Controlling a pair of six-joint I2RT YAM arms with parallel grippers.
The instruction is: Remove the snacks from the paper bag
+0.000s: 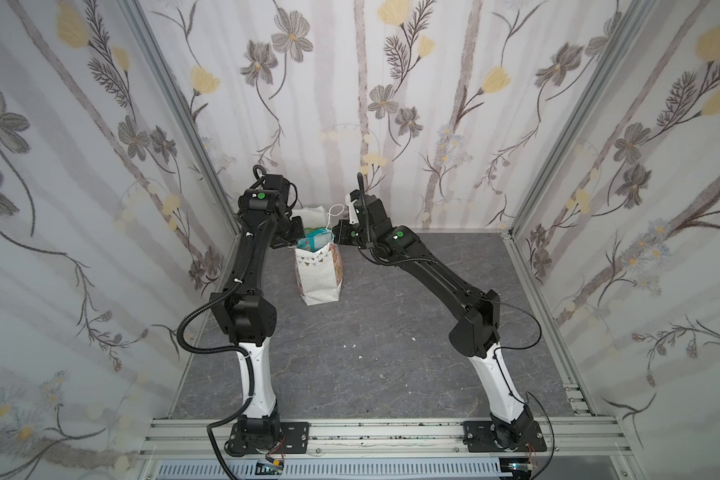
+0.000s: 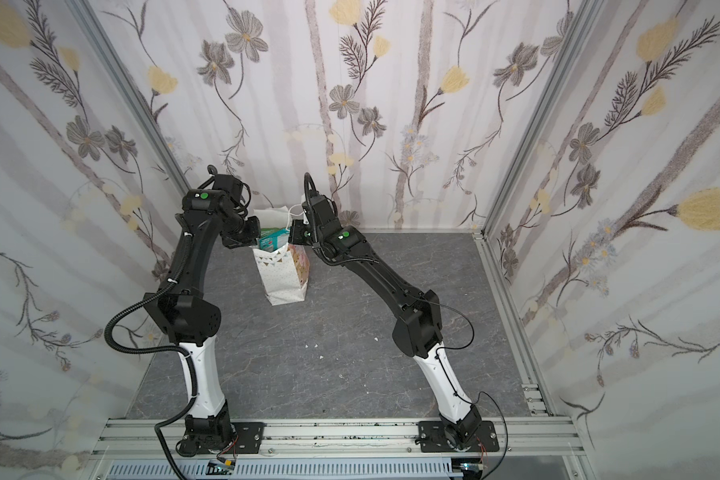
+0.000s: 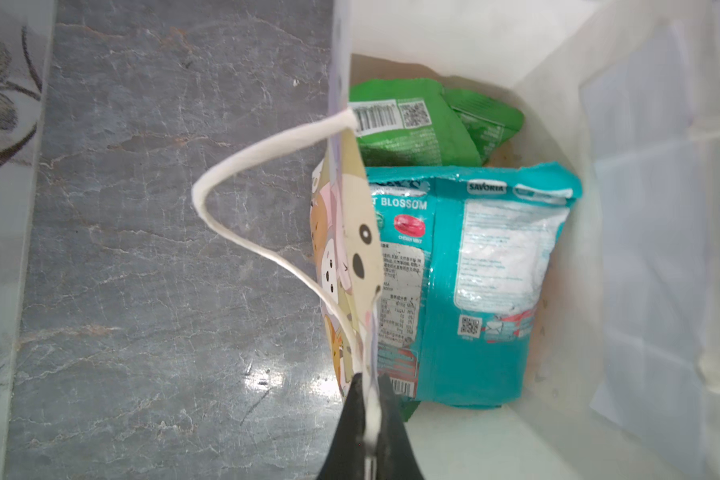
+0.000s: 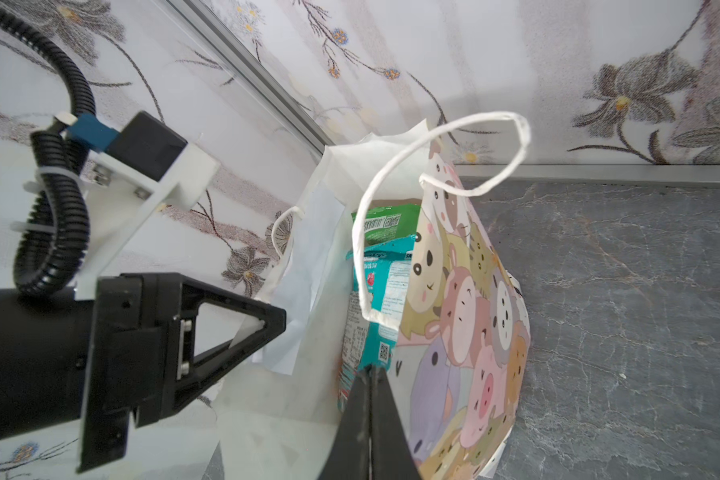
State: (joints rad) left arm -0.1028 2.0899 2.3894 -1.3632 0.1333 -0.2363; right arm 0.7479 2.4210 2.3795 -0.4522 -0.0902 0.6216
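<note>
Since both hands are clamped on opposite walls of the paper bag and no packet lies on the surface around it, the step in hand looks like spreading the mouth open, with no snack lifted out yet. Next, I judge, one hand must release its wall and reach down for the top packet. The other should steady the light bag so it neither tips nor slides.

Both arms rise from their bases on the camera's side of the bag, bend at the elbows and lean in over it, with wrists dipped to the rim.

The left hand is closed thin on the rim of the wall on its own side. Cartoon faces show on that wall's outside, and a cord handle loops away from it. The right hand is closed just as thin at the rim of the opposite cartoon wall, hard against the teal packet. Whether the foil is nipped too, I cannot tell.

Inside the bag the teal packet stands highest, reaching the mouth in both top views. Two green packets lie behind it, deeper in. No other snack shows.
</note>
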